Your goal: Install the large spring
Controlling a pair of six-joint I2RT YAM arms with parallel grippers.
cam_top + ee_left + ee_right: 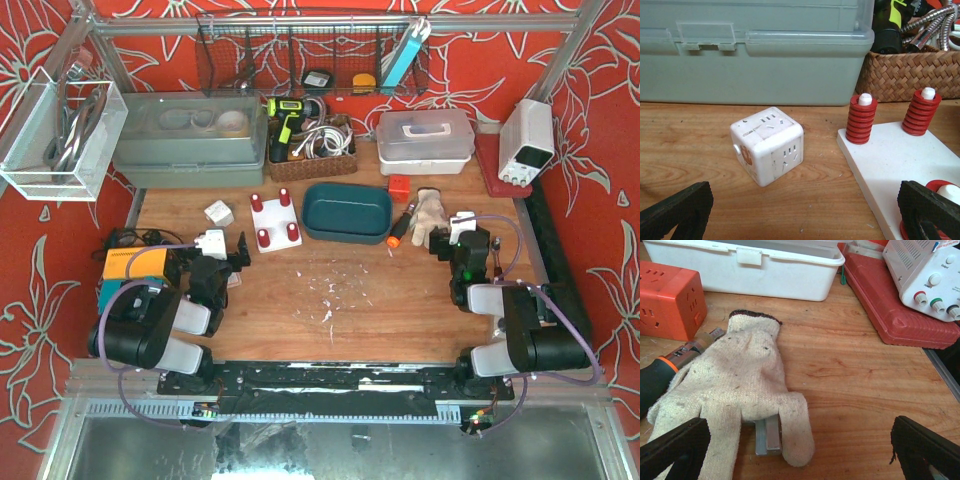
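A white base plate (275, 220) carries red springs on its four pegs; it lies left of centre on the wooden table. In the left wrist view the plate (900, 160) is at the right, with two red springs (861, 120) (921, 112) upright on white pegs and a third (942, 189) partly behind my right finger. No loose spring shows. My left gripper (237, 258) (805, 215) is open and empty, just left of the plate. My right gripper (470, 245) (800, 450) is open and empty, near a work glove (735, 385).
A white cube socket (767, 145) lies before a grey-green bin (750, 55). A wicker basket (910, 75), teal tray (347, 212), orange cube socket (670, 300), screwdriver (665, 370), white box (745, 265), red case (890, 305) and power supply (930, 270) stand around. A metal bar (767, 435) lies under the glove.
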